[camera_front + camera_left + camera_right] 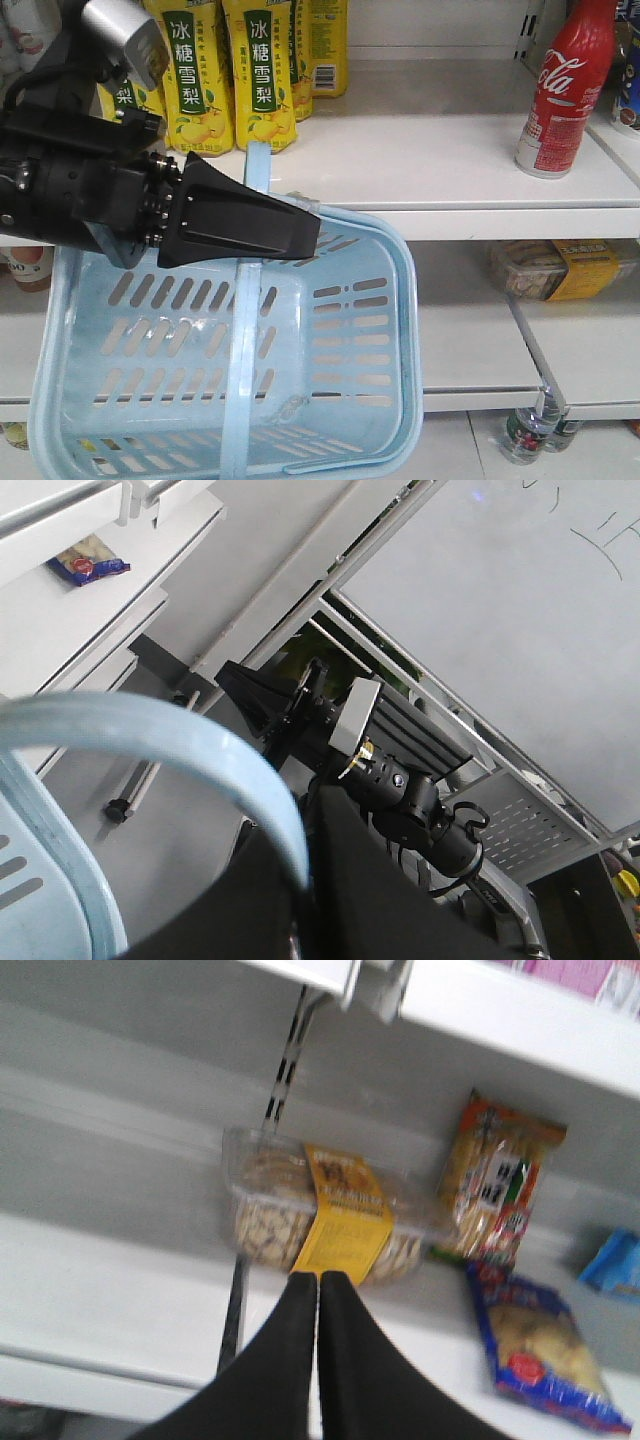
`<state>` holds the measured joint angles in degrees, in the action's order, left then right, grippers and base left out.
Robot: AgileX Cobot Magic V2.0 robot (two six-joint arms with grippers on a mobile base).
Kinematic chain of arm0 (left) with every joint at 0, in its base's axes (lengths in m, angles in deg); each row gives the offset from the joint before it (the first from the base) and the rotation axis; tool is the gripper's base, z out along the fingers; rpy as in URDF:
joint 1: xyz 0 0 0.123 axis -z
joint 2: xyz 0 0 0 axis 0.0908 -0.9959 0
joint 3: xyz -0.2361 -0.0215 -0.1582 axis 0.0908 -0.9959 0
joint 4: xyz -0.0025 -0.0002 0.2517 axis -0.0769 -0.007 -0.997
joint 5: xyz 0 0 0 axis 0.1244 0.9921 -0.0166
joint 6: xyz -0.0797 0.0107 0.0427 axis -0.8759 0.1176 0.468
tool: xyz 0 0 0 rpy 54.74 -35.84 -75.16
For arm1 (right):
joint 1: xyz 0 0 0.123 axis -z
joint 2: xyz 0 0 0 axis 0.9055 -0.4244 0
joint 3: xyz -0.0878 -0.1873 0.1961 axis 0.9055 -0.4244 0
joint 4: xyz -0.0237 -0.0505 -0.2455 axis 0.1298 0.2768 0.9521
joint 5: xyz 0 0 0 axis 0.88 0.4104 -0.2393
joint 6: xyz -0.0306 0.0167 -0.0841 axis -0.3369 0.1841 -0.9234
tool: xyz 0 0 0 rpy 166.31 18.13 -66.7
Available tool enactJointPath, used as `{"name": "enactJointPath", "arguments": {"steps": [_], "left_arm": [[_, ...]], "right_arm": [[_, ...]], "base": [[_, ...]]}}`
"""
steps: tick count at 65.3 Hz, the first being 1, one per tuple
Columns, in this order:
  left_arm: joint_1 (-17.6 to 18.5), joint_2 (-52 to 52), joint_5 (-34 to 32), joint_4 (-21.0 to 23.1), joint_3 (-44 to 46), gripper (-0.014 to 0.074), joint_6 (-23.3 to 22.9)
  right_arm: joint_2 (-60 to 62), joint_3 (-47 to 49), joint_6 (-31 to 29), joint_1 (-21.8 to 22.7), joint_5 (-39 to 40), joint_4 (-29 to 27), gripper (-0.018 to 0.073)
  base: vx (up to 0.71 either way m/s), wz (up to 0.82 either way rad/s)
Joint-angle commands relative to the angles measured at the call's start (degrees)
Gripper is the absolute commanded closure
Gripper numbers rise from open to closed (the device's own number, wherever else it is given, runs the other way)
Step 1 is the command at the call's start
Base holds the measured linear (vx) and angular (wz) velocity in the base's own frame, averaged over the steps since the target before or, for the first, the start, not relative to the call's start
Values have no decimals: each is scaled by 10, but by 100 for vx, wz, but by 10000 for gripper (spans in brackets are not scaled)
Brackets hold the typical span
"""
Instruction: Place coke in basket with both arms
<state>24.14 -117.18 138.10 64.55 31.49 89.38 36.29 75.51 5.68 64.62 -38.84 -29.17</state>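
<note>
The coke (565, 85), an all-red bottle with white script, stands upright on the upper white shelf (420, 160) at the right, with no gripper near it. The pale blue basket (360, 330) hangs tilted below the shelf edge. Its hoop handle (258, 165) runs through my left gripper (300, 232), which is shut on it. In the left wrist view the handle (200, 745) curves down between the black fingers of that gripper (310, 880). My right gripper (318, 1280) is shut with nothing in it. It points at a clear snack box (320, 1215) on a lower shelf.
Yellow pear-drink bottles (262, 70) stand on the upper shelf behind the handle. The yellow-labelled snack box (555, 268) lies on the lower right shelf, with bottles (525, 435) underneath. Snack packets (500, 1195) and a blue bag (540, 1345) lie to its right. Another black arm (400, 790) shows behind the handle.
</note>
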Motion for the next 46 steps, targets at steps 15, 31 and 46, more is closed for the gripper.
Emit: {"name": "enactJointPath", "arguments": {"steps": [15, 31, 46], "left_arm": [[1, 19, -7, 52, 17, 603, 17], [1, 19, -7, 52, 17, 603, 17], [1, 19, -7, 52, 17, 603, 17]], "right_arm": [[10, -6, -7, 3, 117, 17, 565], [10, -6, 201, 3, 238, -204, 565], [10, 7, 347, 1, 329, -358, 565]], "base": [[0, 0], [0, 0], [0, 0]]}}
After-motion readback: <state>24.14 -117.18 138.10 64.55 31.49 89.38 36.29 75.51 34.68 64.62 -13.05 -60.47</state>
